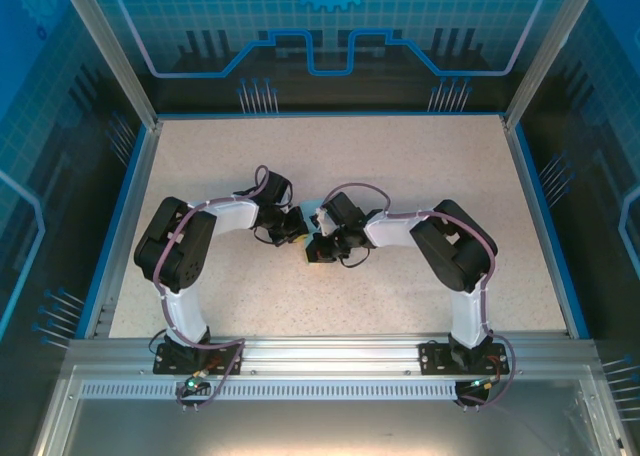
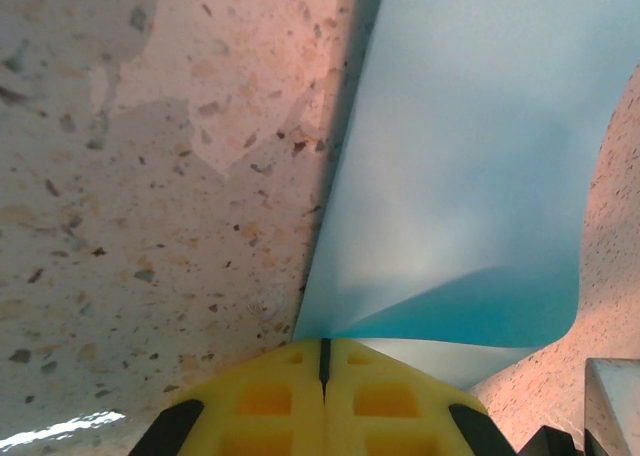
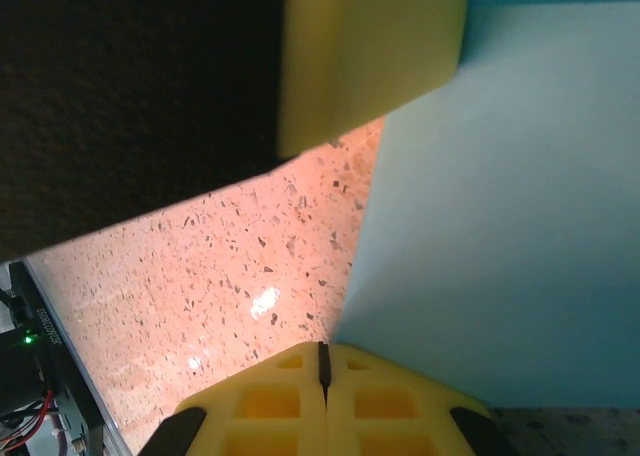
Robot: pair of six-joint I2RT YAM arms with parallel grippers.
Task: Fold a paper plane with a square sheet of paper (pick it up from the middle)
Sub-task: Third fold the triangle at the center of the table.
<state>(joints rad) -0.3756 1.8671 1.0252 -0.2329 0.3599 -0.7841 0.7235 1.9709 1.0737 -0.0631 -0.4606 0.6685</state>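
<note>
The square sheet of paper [image 2: 470,166] is pale blue and rises up and to the right from my left gripper [image 2: 322,342], whose yellow jaws are shut on its corner. A darker fold curls under near the tip, and the sheet casts a shadow on the table. In the right wrist view the same sheet [image 3: 510,226] spreads right from my right gripper [image 3: 322,347], shut on its edge. From above, the left gripper [image 1: 295,228] and right gripper [image 1: 316,244] meet at mid-table, tips nearly touching, partly hiding the sheet. The paper plane is not yet folded.
The speckled beige table [image 1: 400,166] has a blue raised rim [image 1: 118,226] and glass walls on three sides. A yellow finger of the other gripper [image 3: 370,56] hangs close above the right gripper. Both arm bases [image 1: 190,351] sit on the near metal rail.
</note>
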